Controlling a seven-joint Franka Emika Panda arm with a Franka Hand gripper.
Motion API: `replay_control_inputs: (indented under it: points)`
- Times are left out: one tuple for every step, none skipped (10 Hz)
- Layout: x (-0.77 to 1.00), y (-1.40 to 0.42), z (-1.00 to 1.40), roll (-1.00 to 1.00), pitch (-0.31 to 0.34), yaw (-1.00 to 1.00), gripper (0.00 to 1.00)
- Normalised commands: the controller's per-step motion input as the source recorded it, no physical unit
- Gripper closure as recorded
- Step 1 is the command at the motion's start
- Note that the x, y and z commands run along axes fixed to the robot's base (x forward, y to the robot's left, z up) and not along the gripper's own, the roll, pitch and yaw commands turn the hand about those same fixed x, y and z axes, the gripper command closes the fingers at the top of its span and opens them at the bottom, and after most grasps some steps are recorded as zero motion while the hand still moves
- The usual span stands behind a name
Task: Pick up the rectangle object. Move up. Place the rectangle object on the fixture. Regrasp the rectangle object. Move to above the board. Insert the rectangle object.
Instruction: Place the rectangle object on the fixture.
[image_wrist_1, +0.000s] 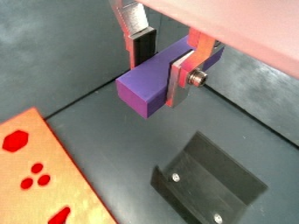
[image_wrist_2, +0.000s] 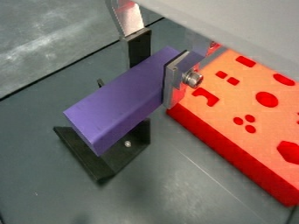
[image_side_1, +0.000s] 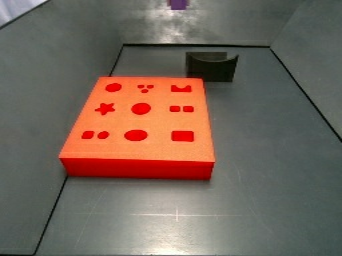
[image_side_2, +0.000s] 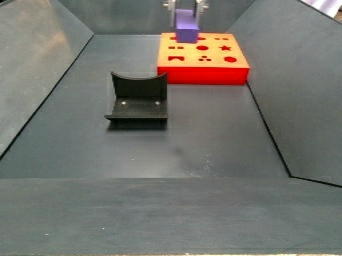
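My gripper is shut on the purple rectangle object, which hangs in the air with its long body sticking out from between the silver fingers. In a wrist view the rectangle object lies across above the dark fixture, well clear of it. The fixture stands on the grey floor beside the orange-red board. In a side view the gripper and the rectangle object show high up at the frame's top edge.
The board with its dark cut-outs lies close beside the fixture. Sloping grey walls enclose the floor on the sides.
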Motion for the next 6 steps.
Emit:
replay_control_inputs:
  points:
    - [1.00, 0.08, -0.04, -1.00, -0.004, -0.05, 1.00]
    - [1.00, 0.10, -0.04, -1.00, 0.007, -0.05, 1.00]
    - [1.00, 0.08, -0.02, -1.00, 0.022, -0.05, 1.00]
    - [0.99, 0.07, -0.02, -1.00, 0.042, -0.06, 1.00]
    - [0.93, 0.07, -0.02, -1.00, 0.049, -0.06, 1.00]
    - [0.80, 0.05, -0.02, -1.00, 0.063, -0.07, 1.00]
